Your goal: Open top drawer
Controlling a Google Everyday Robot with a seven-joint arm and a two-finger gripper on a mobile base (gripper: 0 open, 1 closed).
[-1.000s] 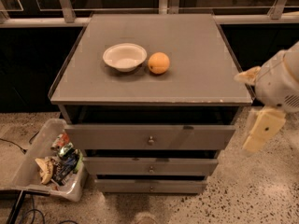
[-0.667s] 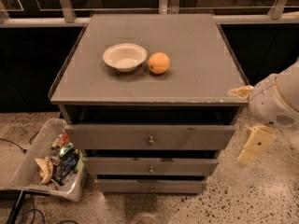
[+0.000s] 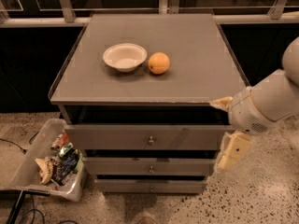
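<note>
Hovering hand [image 3: 232,152], right of top drawer [image 3: 117,137]

knob front: pretty open, nothing sits between the near floor and the knob [image 3: 150,140] on the top drawer [image 3: 112,137]
right side: crowded, the gripper [image 3: 232,152] hangs just beside the drawer front's right end, with the fat white arm [image 3: 261,106] at the cabinet's right near corner
left side: plastic bin [image 3: 29,168] of wrappers on the floor, right by the cabinet's left near corner
near left floor: cables [image 3: 21,209]
tabletop: bowl [image 3: 124,56] and orange [image 3: 159,62] left of middle, right half bare
</note>
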